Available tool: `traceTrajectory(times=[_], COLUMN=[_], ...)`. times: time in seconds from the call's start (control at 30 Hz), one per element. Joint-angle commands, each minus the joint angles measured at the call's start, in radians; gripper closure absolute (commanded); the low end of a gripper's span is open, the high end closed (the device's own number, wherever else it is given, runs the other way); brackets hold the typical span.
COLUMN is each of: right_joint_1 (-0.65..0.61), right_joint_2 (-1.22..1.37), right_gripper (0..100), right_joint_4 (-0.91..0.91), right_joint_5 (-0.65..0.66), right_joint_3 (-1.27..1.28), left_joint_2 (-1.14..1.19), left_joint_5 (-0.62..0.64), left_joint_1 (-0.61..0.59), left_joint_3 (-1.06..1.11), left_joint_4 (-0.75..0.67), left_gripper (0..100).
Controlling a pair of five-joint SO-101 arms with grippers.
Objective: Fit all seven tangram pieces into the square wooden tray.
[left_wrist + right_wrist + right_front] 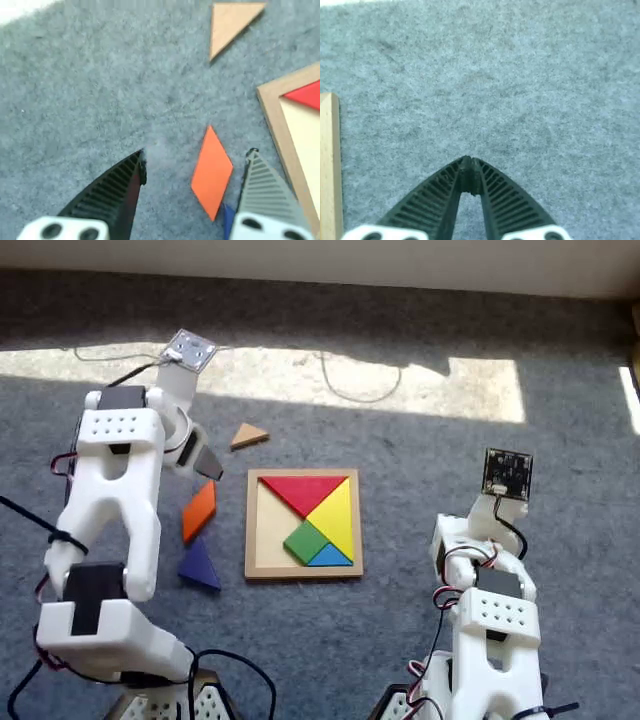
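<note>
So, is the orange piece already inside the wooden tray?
No, the orange piece lies flat on the grey carpet, outside the wooden tray and beside its rim.

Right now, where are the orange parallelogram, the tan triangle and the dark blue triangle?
orange parallelogram (212,172), left wrist view, middle of its top face.
tan triangle (228,23), left wrist view, middle of its top face.
dark blue triangle (198,568), high view, middle of its top face.

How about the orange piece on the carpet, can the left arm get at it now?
Probably yes. The left gripper is open over the orange piece, which lies flat between its fingers with nothing on it. The blue piece sits close at one end, and the tray lies alongside, apart.
</note>
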Motion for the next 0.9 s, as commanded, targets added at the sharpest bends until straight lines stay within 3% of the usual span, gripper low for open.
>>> traceTrajectory(times=[0.0,0.4,0.87], right_joint_1=[0.005,0.005,0.004], right_joint_2=[-0.019,-0.018,-0.018], right_gripper=[99.2,99.2,99.2], right_joint_4=[-0.024,-0.024,-0.025], right_joint_5=[-0.006,-0.006,-0.006], right_joint_3=[-0.001,-0.001,-0.001], left_joint_2=[0.056,0.493,0.806], left_joint_5=[0.044,0.044,0.040], left_joint_1=[0.074,0.162,0.191], left_joint_3=[-0.160,-0.595,-0.855], left_joint_4=[-0.018,-0.012,-0.015], left_gripper=[70,70,70])
